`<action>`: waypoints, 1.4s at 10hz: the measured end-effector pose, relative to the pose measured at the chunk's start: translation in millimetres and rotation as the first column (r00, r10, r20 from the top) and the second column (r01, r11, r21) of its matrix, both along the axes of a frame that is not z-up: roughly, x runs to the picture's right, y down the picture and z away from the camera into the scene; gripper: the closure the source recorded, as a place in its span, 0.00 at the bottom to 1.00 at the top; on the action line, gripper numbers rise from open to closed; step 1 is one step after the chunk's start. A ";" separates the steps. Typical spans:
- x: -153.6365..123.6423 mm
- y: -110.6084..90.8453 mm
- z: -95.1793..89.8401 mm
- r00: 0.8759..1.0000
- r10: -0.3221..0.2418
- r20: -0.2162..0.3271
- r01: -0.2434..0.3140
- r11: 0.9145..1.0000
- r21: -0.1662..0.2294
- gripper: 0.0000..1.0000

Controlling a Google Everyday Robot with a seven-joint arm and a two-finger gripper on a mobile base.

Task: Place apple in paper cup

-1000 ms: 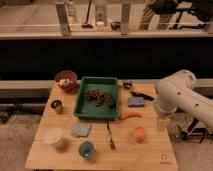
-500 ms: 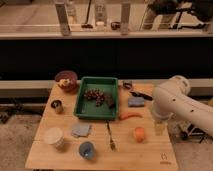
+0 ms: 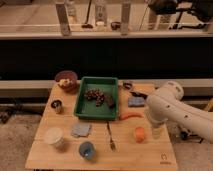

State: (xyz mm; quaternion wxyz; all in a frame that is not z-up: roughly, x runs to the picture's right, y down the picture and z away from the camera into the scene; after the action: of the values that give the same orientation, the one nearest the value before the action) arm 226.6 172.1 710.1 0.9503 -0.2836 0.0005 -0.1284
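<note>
The apple (image 3: pixel 139 134) is a small round orange-red fruit lying on the wooden table (image 3: pixel 130 155), right of the middle. The paper cup (image 3: pixel 54 136) is wide and cream-white and stands upright near the table's front left. My gripper (image 3: pixel 156 132) hangs at the end of the white arm (image 3: pixel 172 107), which comes in from the right. It sits just right of the apple, well above the table top. The gripper holds nothing that I can see.
A green tray (image 3: pixel 81 111) with dark pieces stands mid-table. A long orange carrot-like piece (image 3: pixel 131 116), a blue sponge (image 3: pixel 136 102), a fork (image 3: pixel 111 137), a grey cloth (image 3: pixel 81 130), a blue cup (image 3: pixel 87 150), a dark can (image 3: pixel 57 106) and a bowl (image 3: pixel 66 80) lie around it.
The white arm has swung left and forward over the table's right side, bringing the gripper down nearer the apple. The objects on the table have not moved.
</note>
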 end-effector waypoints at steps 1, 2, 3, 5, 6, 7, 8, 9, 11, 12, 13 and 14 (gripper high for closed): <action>-2.8 2.4 2.4 1.000 -0.012 0.010 0.012 1.000 0.000 0.20; -5.2 5.7 4.7 1.000 -0.023 0.019 0.023 1.000 -0.002 0.20; -8.7 7.0 6.6 0.999 -0.035 0.030 0.035 0.999 -0.004 0.20; -16.3 12.1 14.5 0.996 -0.063 0.057 0.064 0.998 -0.007 0.20; -19.0 14.6 17.2 0.995 -0.077 0.067 0.077 0.997 -0.008 0.20; -21.4 16.7 19.1 0.993 -0.090 0.077 0.091 0.996 -0.010 0.20; -23.5 17.7 20.3 0.991 -0.104 0.085 0.105 0.994 -0.009 0.20; -26.4 17.4 21.4 0.988 -0.121 0.096 0.122 0.992 -0.009 0.20; -34.2 18.2 27.4 0.981 -0.152 0.122 0.154 0.988 -0.008 0.20; -36.5 19.4 29.7 0.978 -0.164 0.131 0.167 0.986 -0.008 0.20; -38.4 20.7 31.2 0.974 -0.176 0.140 0.179 0.984 -0.008 0.20; -40.5 21.4 32.6 0.971 -0.189 0.148 0.192 0.981 -0.008 0.20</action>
State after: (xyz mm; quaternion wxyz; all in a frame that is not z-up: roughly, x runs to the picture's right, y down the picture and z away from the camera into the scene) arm 186.1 193.4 742.7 0.9278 -0.2824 -0.0437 -0.2397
